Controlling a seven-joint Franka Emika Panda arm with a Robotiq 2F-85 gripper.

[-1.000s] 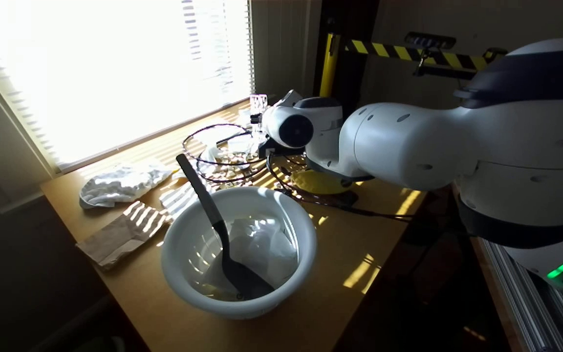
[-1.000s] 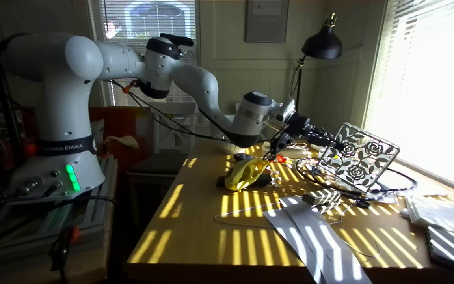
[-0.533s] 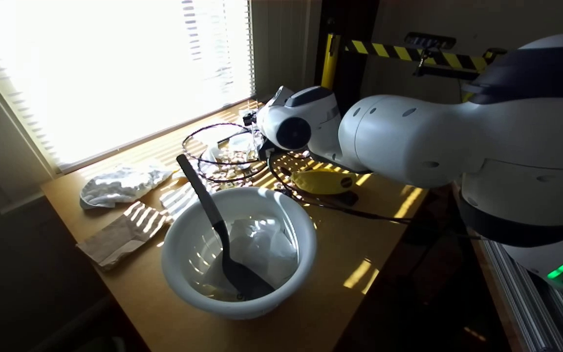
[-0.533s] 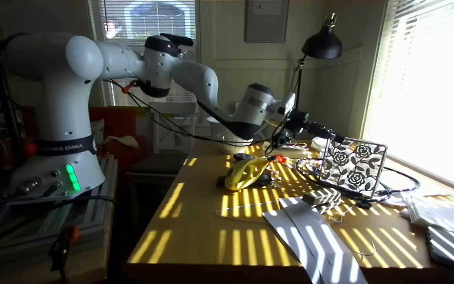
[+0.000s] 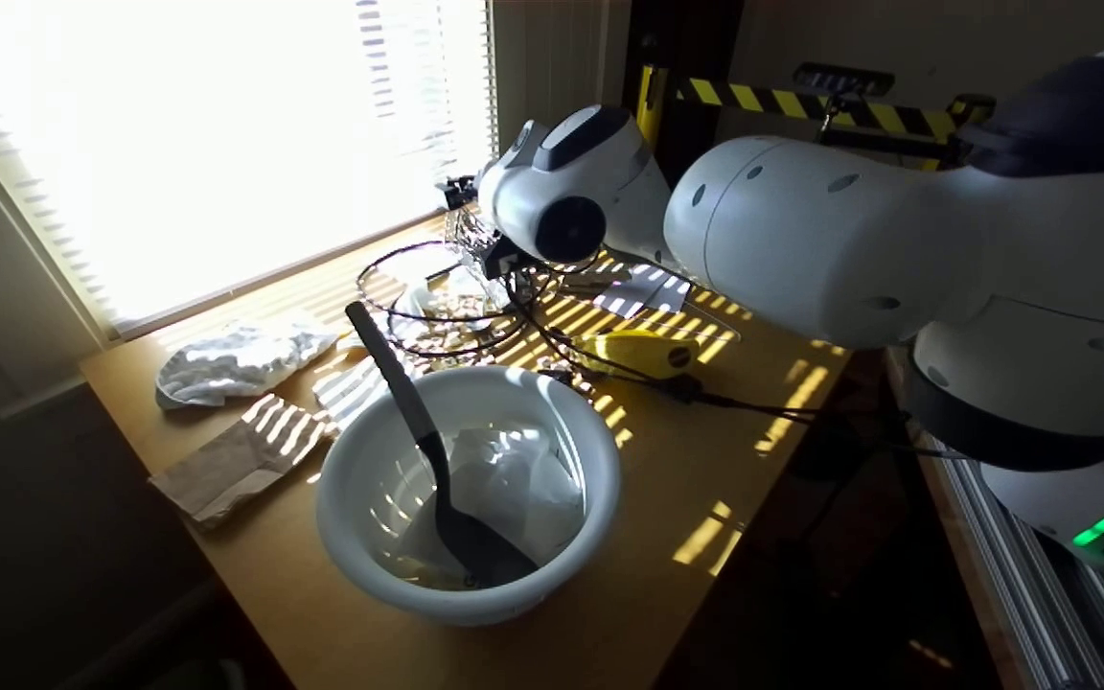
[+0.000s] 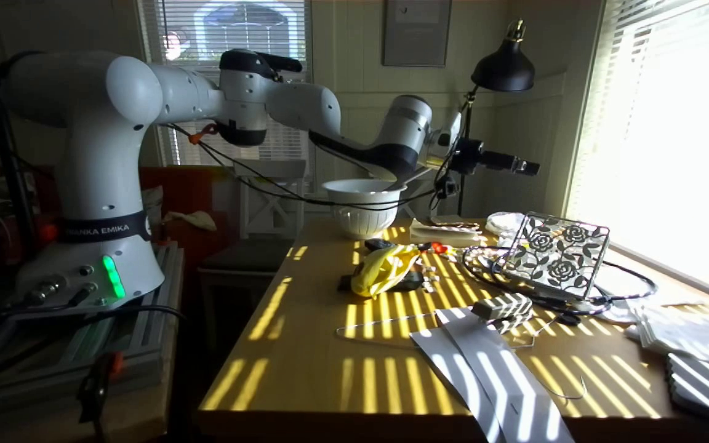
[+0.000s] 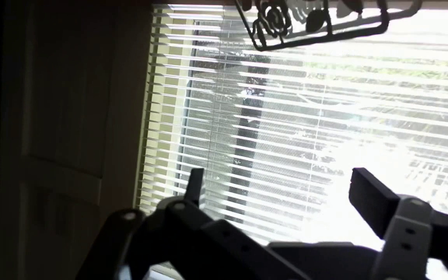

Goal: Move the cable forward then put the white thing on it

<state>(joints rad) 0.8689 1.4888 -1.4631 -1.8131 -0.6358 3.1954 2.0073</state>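
Note:
The cable point(image 6: 554, 303) lies in loose black loops near the window end of the table; in an exterior view, its loop point(image 5: 361, 286) shows behind the bowl. A rose-patterned openwork frame point(image 6: 562, 271), which I take for the white thing, stands slightly tilted over the loops; how much of its lower edge touches the cable, I cannot tell. Above the frame and apart from it is my gripper point(image 6: 530, 166), pointing toward the window. In the wrist view the gripper point(image 7: 276, 186) is open, nothing between its fingers, and the frame's edge point(image 7: 317, 40) shows at the top.
A white bowl point(image 5: 471, 604) holding a dark spatula point(image 5: 399, 393) is on the table. A yellow bag point(image 6: 385, 271), paper strips point(image 6: 496, 369), a small block point(image 6: 502, 307) and a brown paper piece point(image 5: 226, 470) lie about. A black lamp point(image 6: 505, 67) rises behind the gripper.
The frame was first in my gripper, held tilted, then came down onto the cable area. The gripper has opened, let go of it and risen above it.

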